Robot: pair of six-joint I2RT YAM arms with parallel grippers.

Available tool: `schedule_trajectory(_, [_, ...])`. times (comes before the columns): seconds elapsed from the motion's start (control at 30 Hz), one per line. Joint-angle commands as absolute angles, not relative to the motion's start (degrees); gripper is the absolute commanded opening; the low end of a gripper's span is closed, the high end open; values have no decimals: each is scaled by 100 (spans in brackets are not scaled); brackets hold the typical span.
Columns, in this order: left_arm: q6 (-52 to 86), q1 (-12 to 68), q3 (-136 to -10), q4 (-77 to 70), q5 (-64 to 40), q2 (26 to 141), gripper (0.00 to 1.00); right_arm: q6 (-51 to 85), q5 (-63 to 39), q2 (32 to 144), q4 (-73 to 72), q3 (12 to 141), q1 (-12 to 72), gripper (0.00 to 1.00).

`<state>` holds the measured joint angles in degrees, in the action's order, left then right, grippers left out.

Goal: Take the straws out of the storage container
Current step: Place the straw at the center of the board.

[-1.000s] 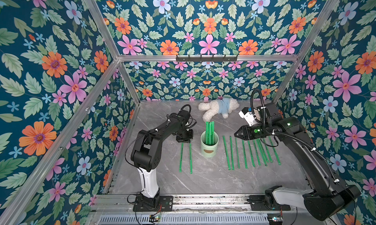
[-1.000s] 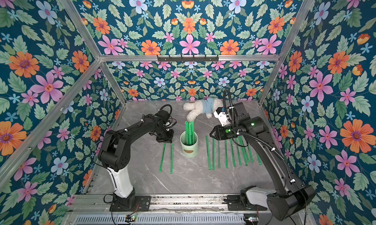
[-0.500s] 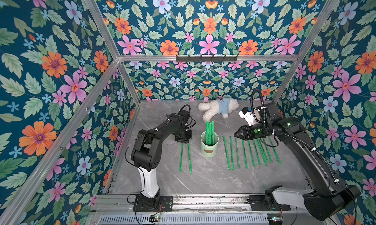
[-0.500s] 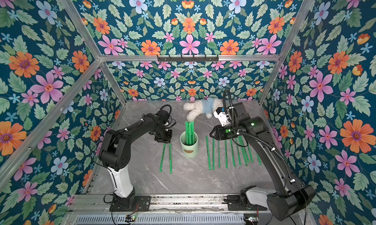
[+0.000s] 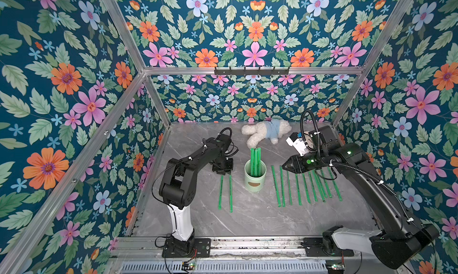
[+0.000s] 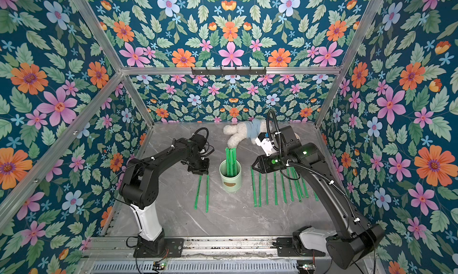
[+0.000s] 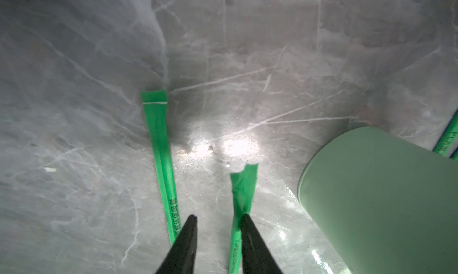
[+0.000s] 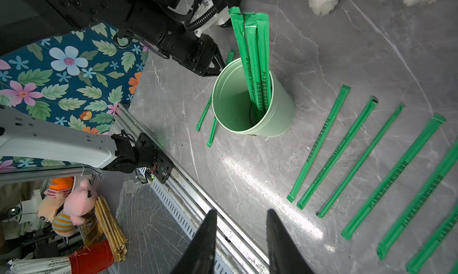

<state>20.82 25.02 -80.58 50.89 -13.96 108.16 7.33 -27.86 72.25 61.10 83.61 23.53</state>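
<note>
In both top views the mint-green storage container (image 5: 255, 184) (image 6: 230, 186) stands upright mid-worktop (image 5: 247, 218). It has a brown oval mark low on its side, and a small bunch of green straws (image 5: 255, 158) pokes well above its rim. A row of loose straws (image 5: 306, 188) lies flat on the right arm's side, and a pair of straws (image 5: 230, 193) lies on the left arm's side. From up here no print is legible. The left arm (image 5: 188, 166) reaches down over the far ends of the pair, and the right arm (image 5: 359, 166) hovers above the row. A white plush toy (image 5: 266, 134) lies at the back.

The left wrist view shows what the arm hides from above. The left jaws are apart, low over the worktop. One straw's crumpled end (image 7: 243, 193) lies against the inner face of one finger, not pinched. The other straw of the pair (image 7: 161, 148) lies outside the other finger, its dark print too blurred to read. The container's wall (image 7: 384, 198) is just beside them.

The right wrist view shows the right jaws apart with nothing between them. It looks into the container (image 8: 280, 111), where three straws (image 8: 257, 62) lean against the wall. "PLA" reads on these and on the loose straws (image 8: 392, 176), followed by small characters I can't make out. Only this view shows a pink plush toy (image 8: 74, 203) and a red holder (image 8: 91, 258) beyond the rail.
</note>
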Motion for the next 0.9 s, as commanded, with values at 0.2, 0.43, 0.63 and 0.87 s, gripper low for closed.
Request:
schedule_trajectory(0.2, [2091, 2494, -8087, 5339, -1261, 10682, 31, 616, -2804, 7198, 6090, 8376, 2363, 35])
schedule_trajectory(0.43, [2208, 2518, -8016, 5347, -1190, 10547, 30, 615, -2786, 7211, 6117, 8407, 2359, 36])
schedule_trajectory(0.63, [2277, 2471, -7724, 4785, -2175, 10315, 41, 581, -2854, 7155, 6108, 8377, 2414, 36])
schedule_trajectory(0.87, [2291, 2435, -7822, 4521, -2771, 10400, 40, 564, -2848, 7067, 6108, 8357, 2442, 36])
